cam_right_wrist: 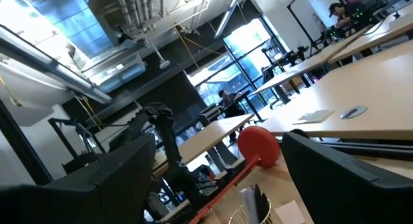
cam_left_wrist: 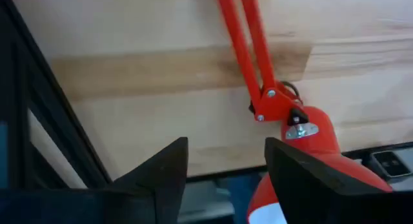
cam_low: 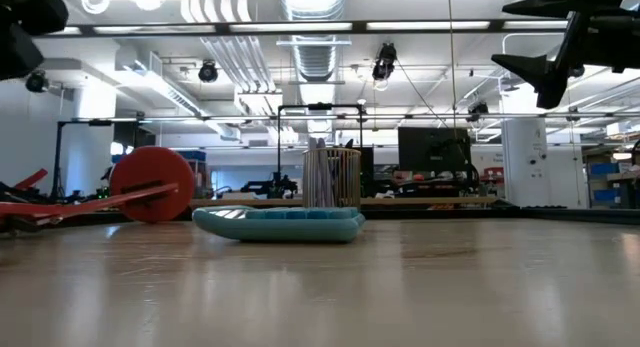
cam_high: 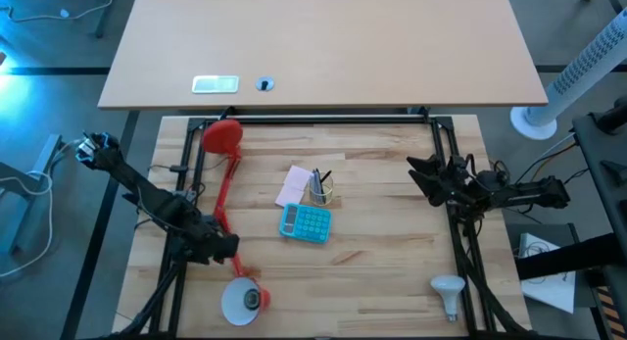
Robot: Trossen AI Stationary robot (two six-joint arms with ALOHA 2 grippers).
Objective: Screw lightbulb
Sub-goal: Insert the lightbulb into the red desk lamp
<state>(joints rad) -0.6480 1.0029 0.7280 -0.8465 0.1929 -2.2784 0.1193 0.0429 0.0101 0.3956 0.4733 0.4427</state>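
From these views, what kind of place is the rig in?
Likely an open-plan lab or workshop: exposed ceiling ducts, rows of long light-wood desks and monitors behind the wooden-plank table.

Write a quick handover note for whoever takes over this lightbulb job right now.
Left tool: open, empty, low over the red lamp arm near the white shade.
Right tool: open, empty, raised at the table's right side.
Lightbulb: lying untouched on the table by the near right edge, far from the shade.
Done: nothing visible.
Left: pick up the bulb, carry it to the lamp socket, screw it in.
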